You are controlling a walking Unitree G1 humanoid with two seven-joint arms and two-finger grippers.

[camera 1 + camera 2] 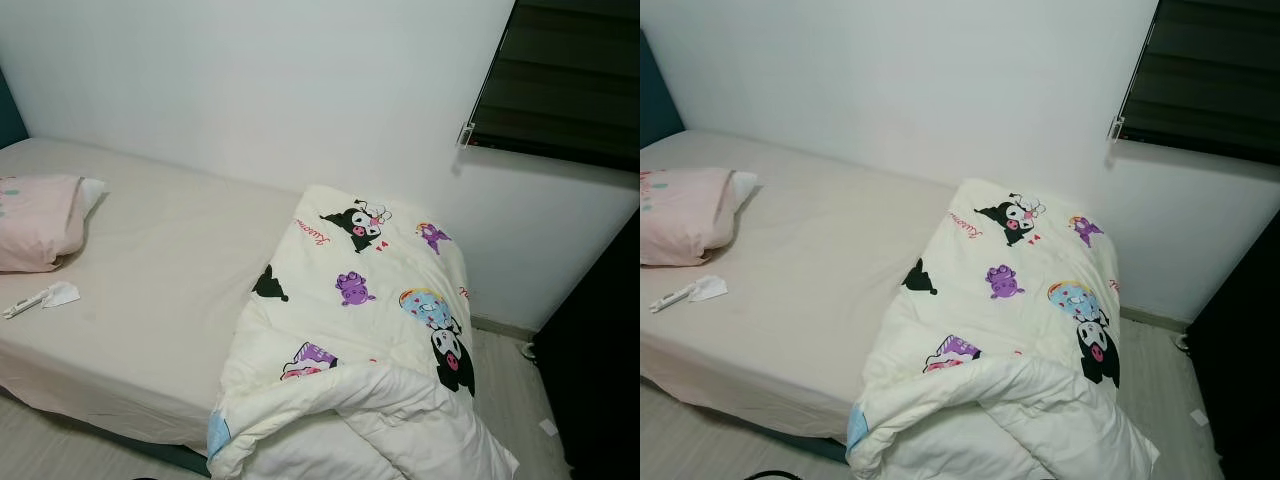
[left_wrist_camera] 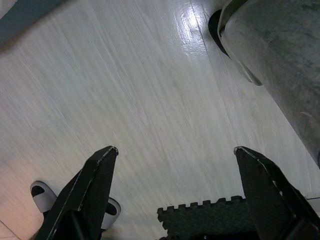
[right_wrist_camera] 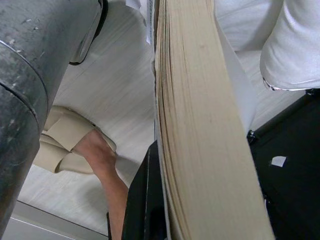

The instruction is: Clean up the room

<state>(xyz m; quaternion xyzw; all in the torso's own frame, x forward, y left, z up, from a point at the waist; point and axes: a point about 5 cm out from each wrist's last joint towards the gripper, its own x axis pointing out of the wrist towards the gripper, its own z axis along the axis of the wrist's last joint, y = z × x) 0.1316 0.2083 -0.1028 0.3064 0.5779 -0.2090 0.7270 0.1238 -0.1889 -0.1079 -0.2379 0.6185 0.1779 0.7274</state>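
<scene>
The right gripper (image 3: 165, 200) clamped a book (image 3: 200, 125) edgewise; the left gripper (image 2: 175, 160) hung open; the bed's (image 1: 150, 290) near edge lay ahead.

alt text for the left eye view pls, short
A single bed against a white wall, its cartoon-print comforter bunched at the foot end and spilling over the edge toward the floor. A pink pillow lies at the head end, with a crumpled tissue and a small white object beside it; a dark window blind is upper right.

A dark window blind (image 1: 570, 80) hangs at the far right on the white wall (image 1: 250, 80); pale wood floor (image 2: 125, 100) lies below.
</scene>
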